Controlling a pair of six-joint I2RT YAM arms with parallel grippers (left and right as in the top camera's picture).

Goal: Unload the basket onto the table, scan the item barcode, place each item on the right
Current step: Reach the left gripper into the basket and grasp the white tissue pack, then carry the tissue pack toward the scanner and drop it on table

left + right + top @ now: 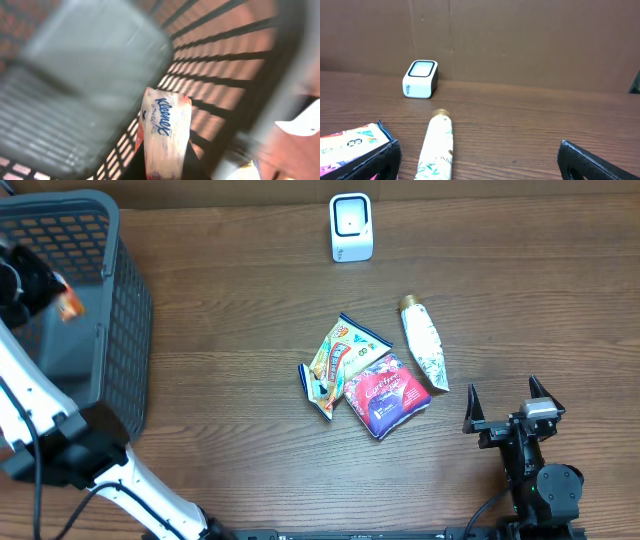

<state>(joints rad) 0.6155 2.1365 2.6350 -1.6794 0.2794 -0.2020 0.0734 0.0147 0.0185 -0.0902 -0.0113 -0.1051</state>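
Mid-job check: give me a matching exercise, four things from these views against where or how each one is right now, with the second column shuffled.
Things:
1. tissue pack
2. scanner
3. tube
4. right end effector

States:
A. open, holding nothing
B. lying flat beside the red pouch
C. gripped by the left end effector at the basket
D. standing at the far side of the table

Pairs: 1-C, 2-D, 3-B, 4-A
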